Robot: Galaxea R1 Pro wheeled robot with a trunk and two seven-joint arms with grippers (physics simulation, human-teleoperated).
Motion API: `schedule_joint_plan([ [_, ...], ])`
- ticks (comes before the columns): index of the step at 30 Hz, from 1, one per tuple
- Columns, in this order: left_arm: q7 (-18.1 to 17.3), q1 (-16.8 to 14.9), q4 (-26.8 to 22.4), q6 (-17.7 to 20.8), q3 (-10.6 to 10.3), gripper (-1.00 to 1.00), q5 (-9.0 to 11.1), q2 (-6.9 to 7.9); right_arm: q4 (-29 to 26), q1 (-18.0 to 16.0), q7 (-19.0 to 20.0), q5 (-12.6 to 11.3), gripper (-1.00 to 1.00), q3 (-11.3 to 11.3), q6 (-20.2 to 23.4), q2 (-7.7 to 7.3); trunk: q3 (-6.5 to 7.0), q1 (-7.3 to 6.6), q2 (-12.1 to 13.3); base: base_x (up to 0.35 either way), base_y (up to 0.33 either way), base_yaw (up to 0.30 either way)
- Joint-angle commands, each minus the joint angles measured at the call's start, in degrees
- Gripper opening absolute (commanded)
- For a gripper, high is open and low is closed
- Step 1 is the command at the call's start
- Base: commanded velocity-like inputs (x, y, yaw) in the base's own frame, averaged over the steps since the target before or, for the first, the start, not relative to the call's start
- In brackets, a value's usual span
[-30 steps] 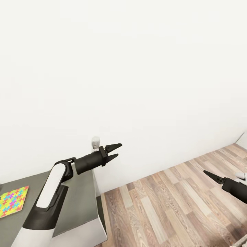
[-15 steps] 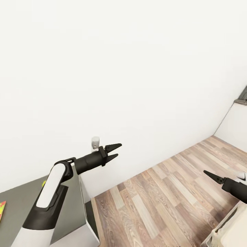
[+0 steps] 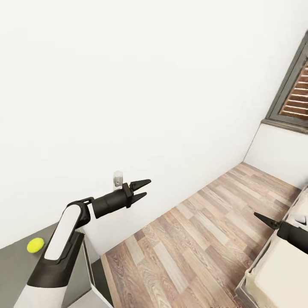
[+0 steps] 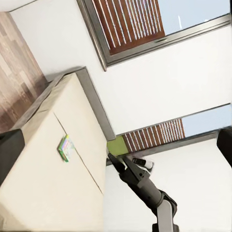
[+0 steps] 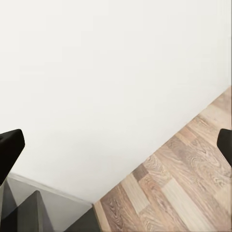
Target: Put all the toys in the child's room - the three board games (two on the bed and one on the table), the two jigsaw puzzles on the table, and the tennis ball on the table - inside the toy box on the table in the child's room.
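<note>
while both arms hang empty, left gripper (image 3: 141,191) and right gripper (image 4: 117,163) agape, swing on toward the bed (image 3: 282,273) at four o'clock, where a board game (image 4: 65,147) lies, tennis ball (image 3: 35,245) on the table (image 3: 13,273) at eight o'clock.

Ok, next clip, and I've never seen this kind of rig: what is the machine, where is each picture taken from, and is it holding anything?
It is a simulated two-armed robot on wheels. The big picture comes from its head, looking down over both arms: the left gripper is open and empty, and one finger of the right gripper pokes in at the edge. On the dark grey table lies a tennis ball; beyond it are the wood floor and the bed. The left wrist picture looks across at the bed, where a small green board game lies, with the right gripper open in front of the windows. The right wrist picture shows wall and floor, its fingers apart. Nothing is held.
</note>
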Motion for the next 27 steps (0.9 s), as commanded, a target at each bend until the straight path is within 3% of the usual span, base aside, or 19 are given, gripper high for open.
schedule_joint_plan([
  [1, 0.5, 0.0, 0.0, 0.2, 0.1, 1.0, 0.6, -0.02, 0.0, -0.1, 0.2, 0.1, 1.0, 0.0, 0.3, 0.0, -0.09, 0.04, -0.1, 0.0, 0.0, -0.281],
  [27, 0.6, 0.2, 0.0, 0.1, 0.2, 1.0, 0.6, 0.08, 0.0, -0.1, 0.2, 0.0, 1.0, 0.0, 0.3, -0.01, 0.67, 0.04, -0.1, 0.0, 0.0, -0.281],
])
